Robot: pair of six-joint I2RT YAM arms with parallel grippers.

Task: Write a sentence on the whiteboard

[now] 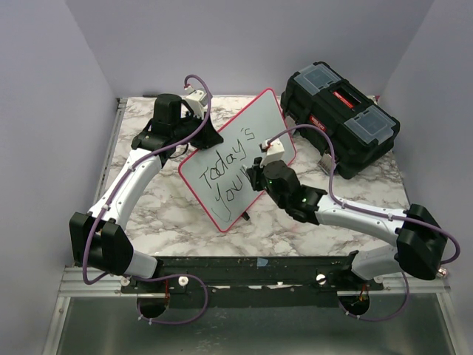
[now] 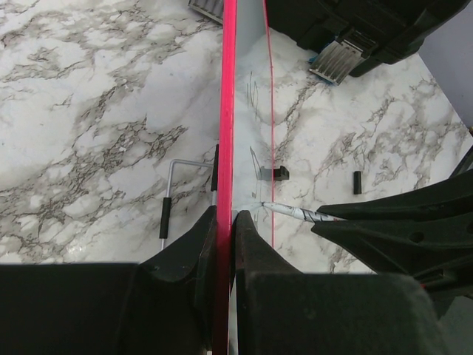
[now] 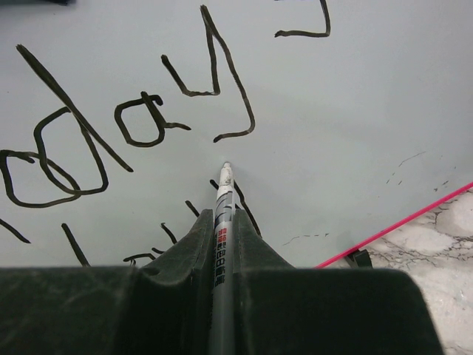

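Marble table (image 1: pixel 171 222) holds closed toolbox (image 1: pixel 340 118) near whiteboard (image 1: pixel 238 157).

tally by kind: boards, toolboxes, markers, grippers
whiteboard: 1
toolbox: 1
marker: 1
grippers: 2 (left gripper, right gripper)
total: 5

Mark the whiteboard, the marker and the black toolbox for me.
whiteboard (image 1: pixel 264 115): top external view, bare white face near its far corner.
marker (image 3: pixel 220 244): right wrist view, printed part of the barrel.
black toolbox (image 1: pixel 338 122): top external view, lid.
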